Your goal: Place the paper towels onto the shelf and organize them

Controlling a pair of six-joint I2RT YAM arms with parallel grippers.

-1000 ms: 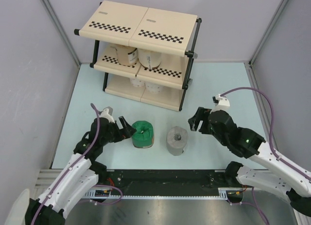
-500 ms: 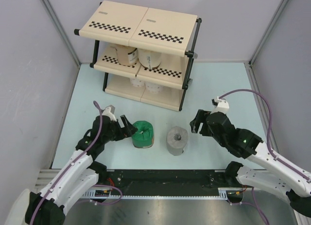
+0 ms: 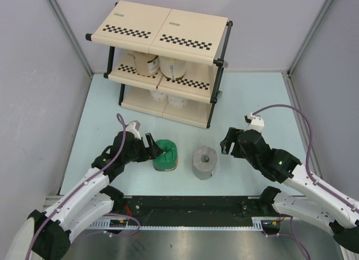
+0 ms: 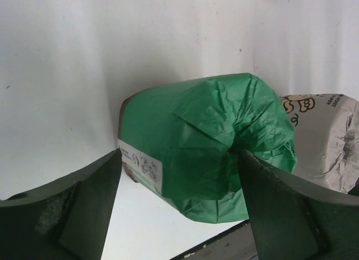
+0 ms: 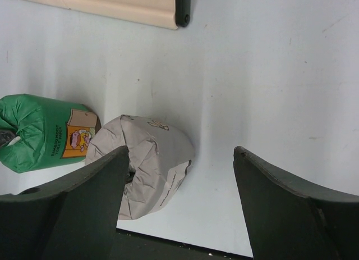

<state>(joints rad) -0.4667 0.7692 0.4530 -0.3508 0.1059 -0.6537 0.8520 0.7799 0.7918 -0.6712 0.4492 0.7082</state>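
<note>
Four rolls (image 3: 147, 63) sit on the shelf (image 3: 160, 30); green roll (image 3: 165, 154) and grey roll (image 3: 205, 162) still on the worktop (image 3: 252, 97) in front of it, both my jaws spread apart.

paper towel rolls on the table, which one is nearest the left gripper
The green-wrapped roll: the open left gripper straddles it. The grey roll stands apart, to its right.

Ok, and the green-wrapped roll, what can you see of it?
The green-wrapped roll is a short fat cylinder in crinkled green wrap tucked into its centre hole, with printed labels on its side. It stands on end on the table, apart from the grey roll. The open left gripper flanks it.
</note>
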